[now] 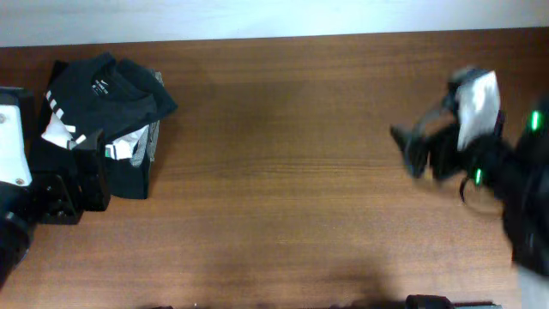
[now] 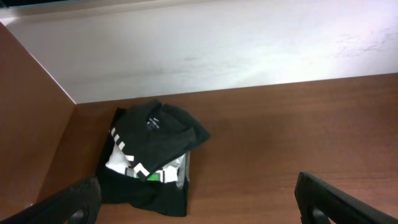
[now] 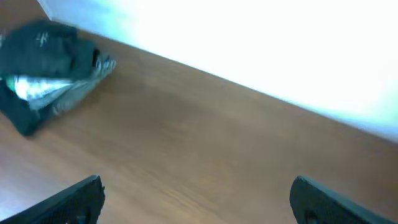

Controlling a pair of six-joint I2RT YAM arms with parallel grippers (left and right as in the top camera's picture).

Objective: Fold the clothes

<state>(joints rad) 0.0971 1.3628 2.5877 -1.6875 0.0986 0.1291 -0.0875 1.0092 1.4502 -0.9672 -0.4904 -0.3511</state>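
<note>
Dark T-shirt (image 1: 107,86) folded, on top of a small pile at the far left of the tabletop (image 1: 283,172), small neck label facing up. Under it a white tee with green print (image 2: 140,169), then a black garment (image 2: 149,198). Left claw (image 2: 198,186) spread wide, empty, high above the tabletop. Right claw (image 3: 196,183) spread wide too, empty, well apart from the pile.
</note>
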